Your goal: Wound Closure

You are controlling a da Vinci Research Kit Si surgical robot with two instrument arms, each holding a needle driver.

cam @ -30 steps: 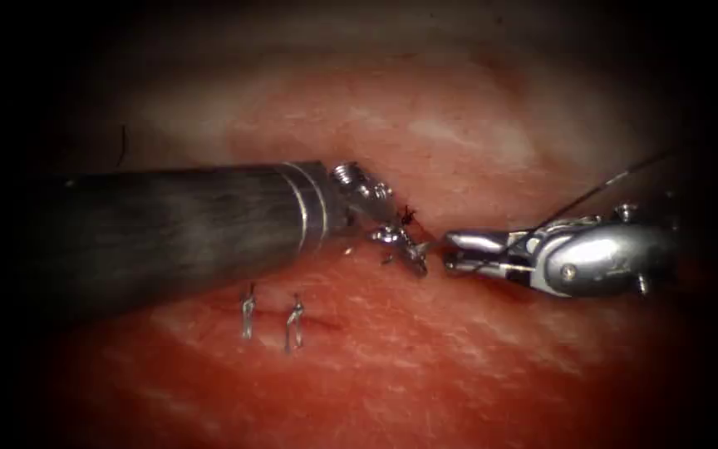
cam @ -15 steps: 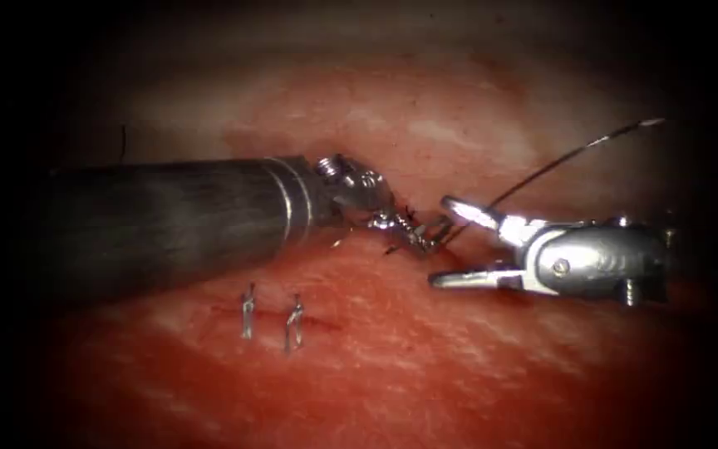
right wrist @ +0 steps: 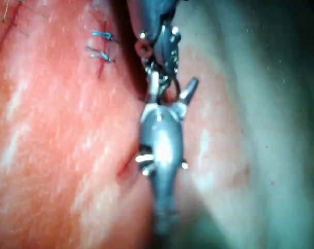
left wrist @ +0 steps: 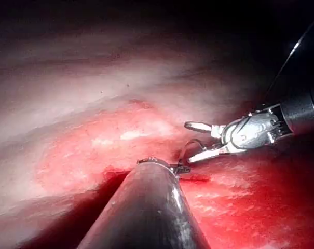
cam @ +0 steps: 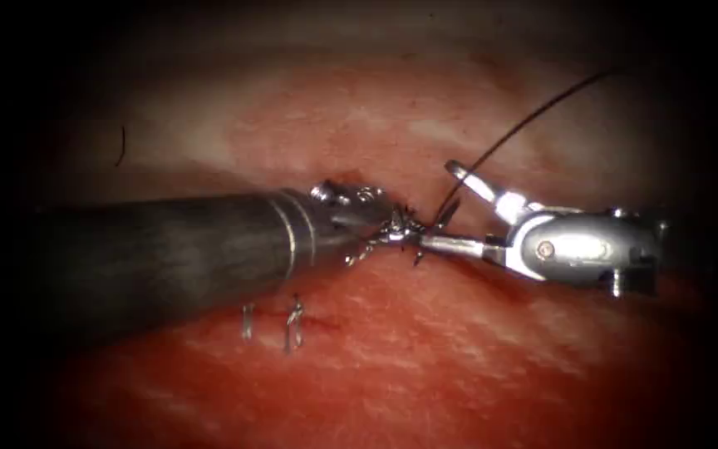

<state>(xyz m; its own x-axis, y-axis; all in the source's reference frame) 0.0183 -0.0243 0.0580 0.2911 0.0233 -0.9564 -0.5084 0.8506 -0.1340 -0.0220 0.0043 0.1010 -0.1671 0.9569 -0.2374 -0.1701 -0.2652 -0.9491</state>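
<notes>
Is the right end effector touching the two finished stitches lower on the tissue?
Apart. In the endoscope view the right end effector, jaws open, sits beside the left end effector, while bare tissue separates it from the two stitches.

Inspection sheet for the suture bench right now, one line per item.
Surface: pink-red pork tissue.
Job's things: thin dark thread rises from between the hands; needle's place cannot be told; two tied stitches below the left arm's dark shaft.
Clutter: short cut thread end.
Hands: left arm's metal hand at the thread's base, hold unclear; right arm's metal hand open, holding nothing.
Cables: nothing seen.
Surroundings: dark, nothing seen.
</notes>
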